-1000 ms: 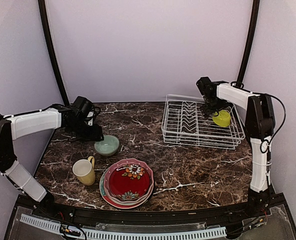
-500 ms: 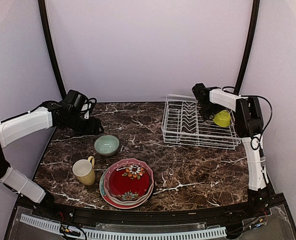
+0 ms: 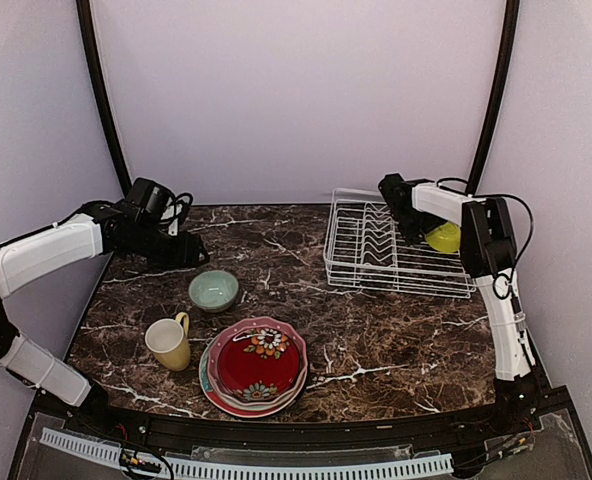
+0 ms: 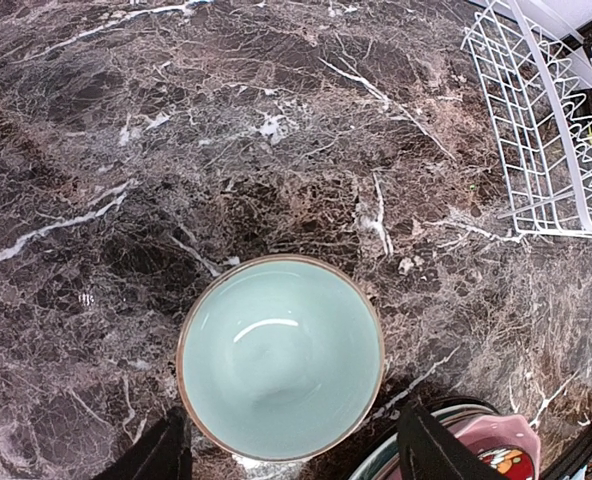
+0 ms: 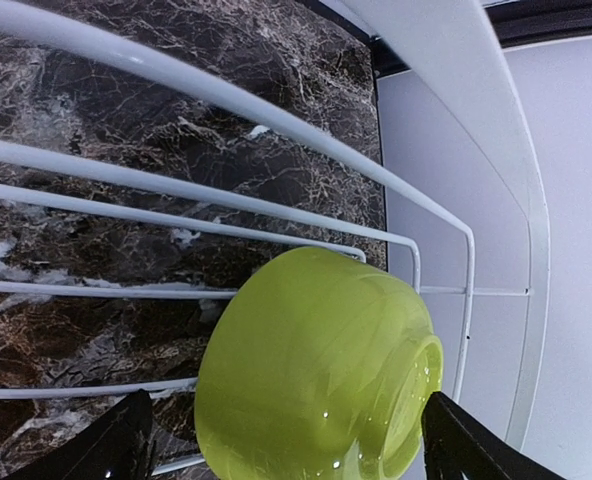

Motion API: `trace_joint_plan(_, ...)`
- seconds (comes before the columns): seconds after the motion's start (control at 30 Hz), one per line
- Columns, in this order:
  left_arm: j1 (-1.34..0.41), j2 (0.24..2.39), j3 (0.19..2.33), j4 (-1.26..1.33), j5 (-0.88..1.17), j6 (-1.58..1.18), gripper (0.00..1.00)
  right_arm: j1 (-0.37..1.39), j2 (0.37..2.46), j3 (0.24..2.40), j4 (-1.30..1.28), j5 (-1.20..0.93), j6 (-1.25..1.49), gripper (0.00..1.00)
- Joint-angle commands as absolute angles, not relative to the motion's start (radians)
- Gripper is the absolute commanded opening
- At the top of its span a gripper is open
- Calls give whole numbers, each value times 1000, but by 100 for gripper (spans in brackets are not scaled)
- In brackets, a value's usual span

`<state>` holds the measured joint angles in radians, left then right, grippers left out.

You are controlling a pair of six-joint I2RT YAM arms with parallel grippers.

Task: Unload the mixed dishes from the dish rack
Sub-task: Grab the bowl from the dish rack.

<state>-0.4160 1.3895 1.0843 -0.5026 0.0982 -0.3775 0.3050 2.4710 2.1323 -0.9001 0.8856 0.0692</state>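
Observation:
The white wire dish rack [image 3: 348,262] stands at the back right and holds only the lime-green bowl [image 3: 443,238], tipped on its side in the right end. My right gripper [image 3: 422,230] is open just left of that bowl. In the right wrist view the bowl [image 5: 316,360] lies between my spread fingers [image 5: 126,445], and I cannot tell if they touch it. My left gripper [image 3: 196,257] is open and empty, above and behind the pale blue cup [image 3: 214,290]. The cup [image 4: 281,360] stands upright on the table.
A pale yellow mug [image 3: 168,343] and a stack of plates [image 3: 258,367], red floral one on top, sit at the front left. The plate stack's edge [image 4: 481,450] shows beside the cup. The rack's left end [image 4: 546,130] has upright prongs. The table is dark marble.
My left gripper has drawn back and up from the pale blue cup. My right wrist has come down a little at the rack. The lime-green bowl has stayed put.

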Motion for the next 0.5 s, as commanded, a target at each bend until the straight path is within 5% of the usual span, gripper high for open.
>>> trace_joint_plan(0.0, -413, 1354, 1091, -489, 125, -383, 70, 299, 2509, 2154, -902, 947, 130, 90)
trace_joint_plan(0.47, -413, 1327, 1079, -474, 133, -394, 70, 272, 2522, 2154, -939, 909, 170, 82)
